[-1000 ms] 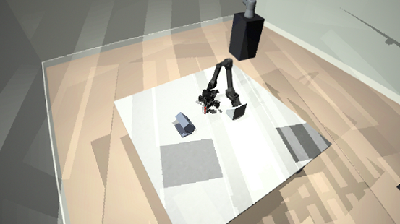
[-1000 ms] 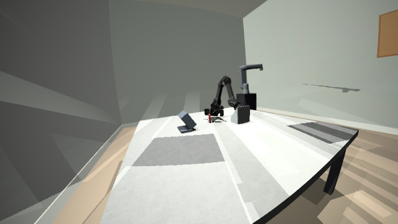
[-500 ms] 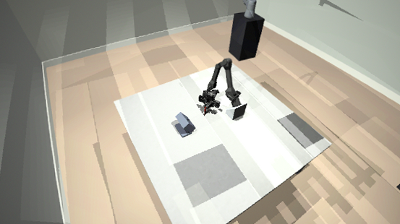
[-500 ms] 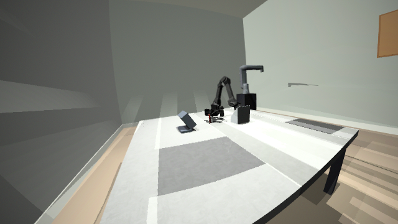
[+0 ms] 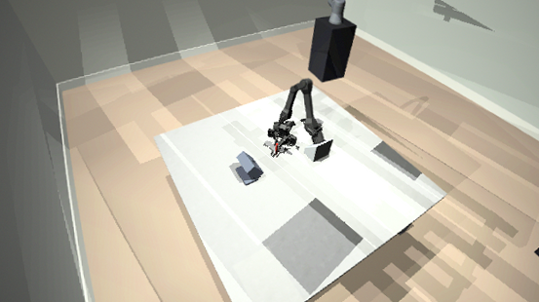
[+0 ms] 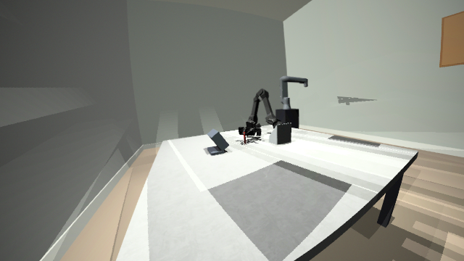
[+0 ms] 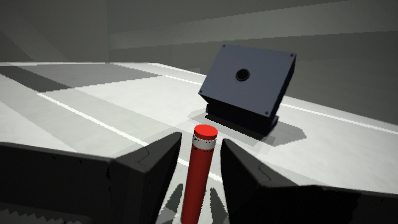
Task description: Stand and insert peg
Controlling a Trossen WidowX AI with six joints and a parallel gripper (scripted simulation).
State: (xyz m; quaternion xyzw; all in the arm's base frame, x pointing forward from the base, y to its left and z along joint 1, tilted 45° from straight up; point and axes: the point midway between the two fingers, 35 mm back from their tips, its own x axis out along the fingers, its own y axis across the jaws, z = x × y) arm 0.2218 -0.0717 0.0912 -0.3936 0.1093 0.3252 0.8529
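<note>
The red peg stands upright on the table, its white-banded end up. My gripper is open around the upper part of the peg, with a gap between the peg and each finger in the wrist view. The blue-grey sloped panel stands on its base beyond the peg. Its dark round hole faces the wrist camera, near the middle of the face. The peg's lower end is cut off in the wrist view and too small to make out in the top and exterior views.
A white block with a black face stands beside the arm's base on the white table. Grey shadow patches lie across the tabletop. A black pedestal with a grey arm stands behind the table.
</note>
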